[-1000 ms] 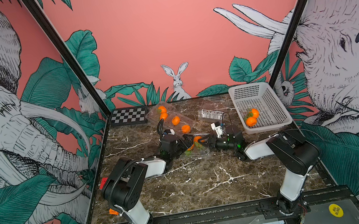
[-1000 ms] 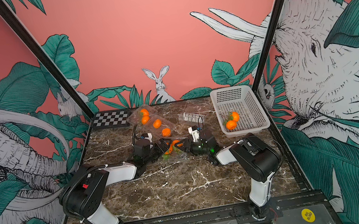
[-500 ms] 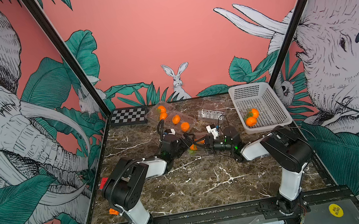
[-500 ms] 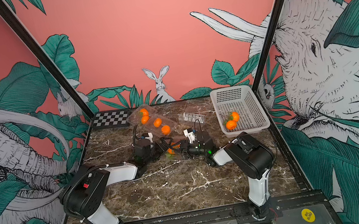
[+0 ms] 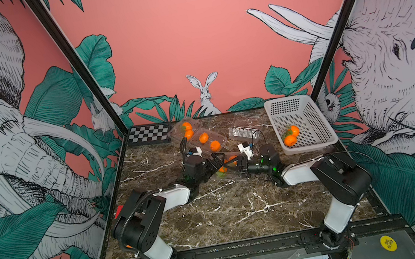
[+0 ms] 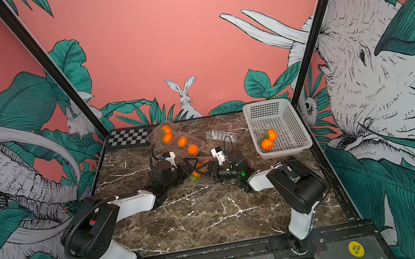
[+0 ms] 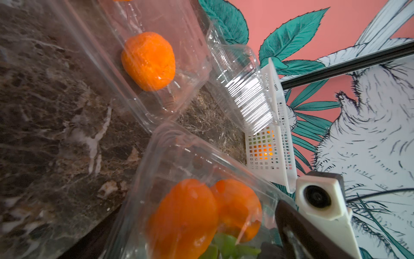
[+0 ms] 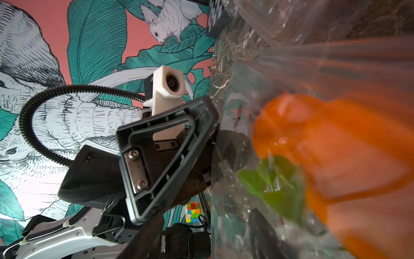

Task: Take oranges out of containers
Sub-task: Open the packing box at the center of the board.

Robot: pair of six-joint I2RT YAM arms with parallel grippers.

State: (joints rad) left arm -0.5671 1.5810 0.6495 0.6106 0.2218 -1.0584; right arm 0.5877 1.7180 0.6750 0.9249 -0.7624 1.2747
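Oranges [image 5: 203, 137]: the right claw [image 5: 231, 165] has slid toward the left claw [image 5: 218, 165], which gapes wide; right's jaws, cannot tell. Eight oranges, four boxes [image 5: 244, 131], one basket [image 5: 314, 123].

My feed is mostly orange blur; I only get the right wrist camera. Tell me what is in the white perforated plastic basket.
Observer: Two small round oranges lie in the white perforated plastic basket.
Operator: Count the fruit in the far boxes.
Observer: Two clear plastic clamshell boxes by the checkerboard hold two oranges each.
Operator: Name any empty box.
Observer: The ribbed clear clamshell box nearer the basket shows no fruit.
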